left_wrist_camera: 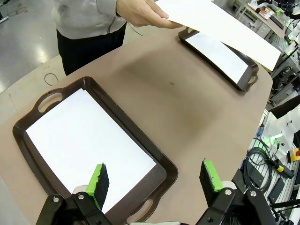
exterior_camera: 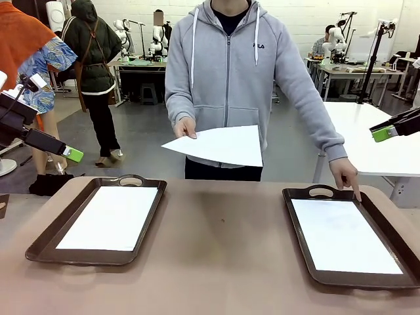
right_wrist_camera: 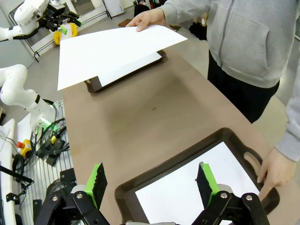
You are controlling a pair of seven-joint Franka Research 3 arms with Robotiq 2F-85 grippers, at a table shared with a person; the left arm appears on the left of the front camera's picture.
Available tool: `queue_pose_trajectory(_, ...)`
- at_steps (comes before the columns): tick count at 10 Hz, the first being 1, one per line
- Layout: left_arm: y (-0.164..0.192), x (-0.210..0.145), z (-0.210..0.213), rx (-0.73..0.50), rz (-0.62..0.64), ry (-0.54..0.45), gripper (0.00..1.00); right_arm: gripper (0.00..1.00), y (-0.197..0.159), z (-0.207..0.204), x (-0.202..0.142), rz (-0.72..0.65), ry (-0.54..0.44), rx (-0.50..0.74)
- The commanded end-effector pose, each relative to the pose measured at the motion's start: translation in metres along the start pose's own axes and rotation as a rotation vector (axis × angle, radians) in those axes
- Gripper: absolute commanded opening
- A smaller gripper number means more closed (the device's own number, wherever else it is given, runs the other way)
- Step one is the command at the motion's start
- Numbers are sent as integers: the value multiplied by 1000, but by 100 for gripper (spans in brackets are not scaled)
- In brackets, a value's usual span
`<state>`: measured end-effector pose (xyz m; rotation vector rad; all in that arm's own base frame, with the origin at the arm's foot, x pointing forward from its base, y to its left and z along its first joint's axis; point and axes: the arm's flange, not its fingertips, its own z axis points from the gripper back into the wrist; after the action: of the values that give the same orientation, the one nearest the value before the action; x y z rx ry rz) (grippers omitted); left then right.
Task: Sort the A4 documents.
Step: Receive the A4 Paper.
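— What do we have on the table [exterior_camera: 223, 249] right now?

— We see two dark brown handled trays. The left tray [exterior_camera: 46, 243] carries one of the A4 documents, a white sheet [exterior_camera: 111, 216] lying flat on its floor, and the right tray [exterior_camera: 302, 249] carries another sheet [exterior_camera: 344, 235] the same way. A third sheet [exterior_camera: 220, 146] is in the air above the far edge of the table, between the trays, held at one corner by the person's hand [exterior_camera: 185, 127]. Their other hand [exterior_camera: 346, 176] touches the far rim of the right tray, near its handle.

— And our grippers?

— Our left gripper [left_wrist_camera: 157, 180] hangs above the near end of the left tray, fingers spread wide with nothing between them; one green pad [left_wrist_camera: 99, 180] sits over the sheet, the other over bare table beside the tray. Our right gripper [right_wrist_camera: 152, 180] is just as wide apart and holds nothing, poised above the near end of the right tray. In the front view both grippers sit at the picture's edges, well apart from the held sheet
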<state>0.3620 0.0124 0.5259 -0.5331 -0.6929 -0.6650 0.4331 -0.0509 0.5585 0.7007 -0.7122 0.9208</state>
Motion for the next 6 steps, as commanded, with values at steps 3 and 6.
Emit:
queue_pose_trajectory(3, 0, 0, -1, -6, -1, -5, 100, 100, 0, -3, 3, 0, 10, 14)
queue_pose_trajectory(6, 0, 0, -1, -6, -1, -5, 100, 100, 1, -13, 8, -21, 10, 67)
